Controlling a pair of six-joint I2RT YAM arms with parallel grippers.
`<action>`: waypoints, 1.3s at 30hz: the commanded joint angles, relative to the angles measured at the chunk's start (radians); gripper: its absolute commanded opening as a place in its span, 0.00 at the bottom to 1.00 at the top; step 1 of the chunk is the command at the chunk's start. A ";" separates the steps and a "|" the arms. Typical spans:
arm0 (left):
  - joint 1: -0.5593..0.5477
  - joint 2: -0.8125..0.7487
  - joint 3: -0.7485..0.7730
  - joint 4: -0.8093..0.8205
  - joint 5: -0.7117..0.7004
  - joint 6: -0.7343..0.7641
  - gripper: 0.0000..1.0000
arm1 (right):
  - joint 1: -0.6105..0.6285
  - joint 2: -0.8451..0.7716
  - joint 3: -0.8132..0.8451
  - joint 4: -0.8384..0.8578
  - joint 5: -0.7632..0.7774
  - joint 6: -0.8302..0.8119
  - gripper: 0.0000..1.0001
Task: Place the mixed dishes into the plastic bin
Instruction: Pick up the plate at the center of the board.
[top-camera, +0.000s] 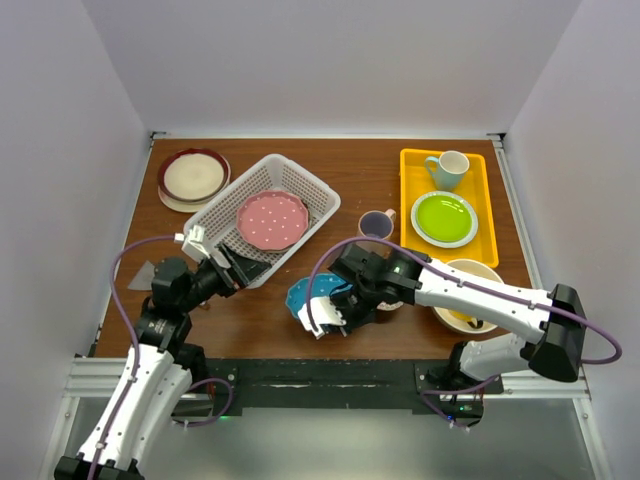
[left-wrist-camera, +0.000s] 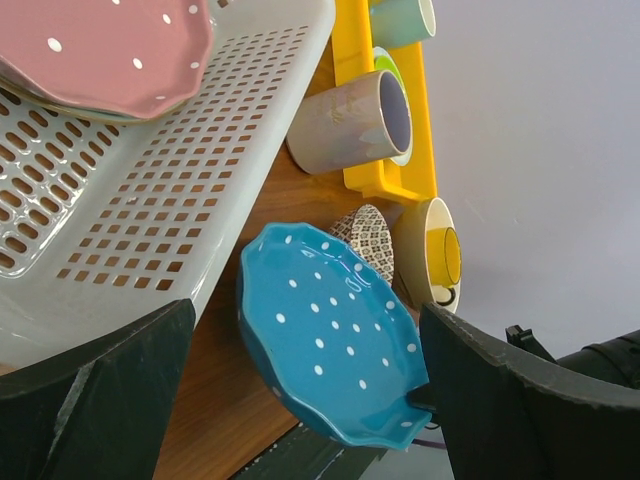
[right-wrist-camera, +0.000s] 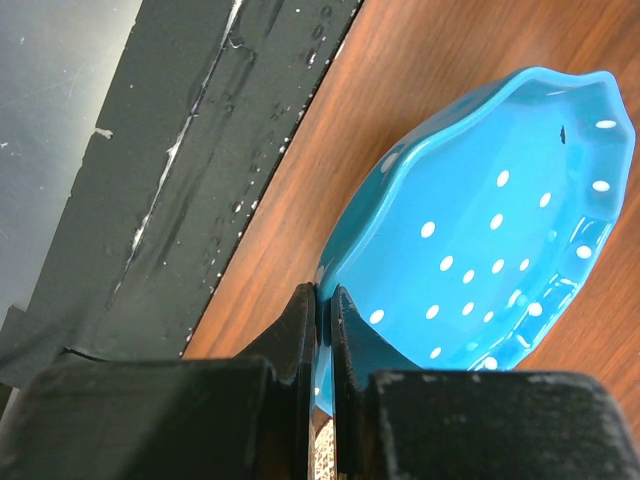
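The step in hand is, by my reading, carrying the blue plate (top-camera: 310, 292) to the bin (top-camera: 225, 205). The right gripper (right-wrist-camera: 322, 305) is clamped on the plate's scalloped rim, and the plate sits tilted at lower centre of the top view, over the wood just right of the bin's near corner. Whether its far edge touches the table (top-camera: 260, 330) I cannot tell. The bin lies at an angle in the upper left-centre with a pink plate (top-camera: 271, 220) flat inside it. The left gripper (top-camera: 232, 265) rests by the bin's near corner, its jaws spread wide and holding nothing. The next move probably calls for handing the blue plate over, the left gripper closing on it and then the right gripper letting go. The thin pinch on a tilted plate could slip. Other dishes wait: stacked plates (top-camera: 193, 176) at upper left, a mug (top-camera: 376, 224) at centre, a patterned bowl (left-wrist-camera: 368, 235), and a cream bowl (top-camera: 470, 266) at right. The surface is brown wood with a yellow tray (top-camera: 412, 200) at upper right. Plain pale walls close in three sides.
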 joint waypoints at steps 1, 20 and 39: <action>-0.029 0.012 -0.005 0.047 -0.009 -0.031 1.00 | -0.012 -0.060 0.071 0.060 -0.008 -0.021 0.00; -0.161 0.099 0.031 0.050 -0.141 -0.090 1.00 | -0.032 -0.074 0.062 0.054 -0.017 -0.015 0.00; -0.281 0.185 0.037 0.105 -0.190 -0.152 1.00 | -0.033 -0.062 0.117 0.028 0.012 -0.034 0.00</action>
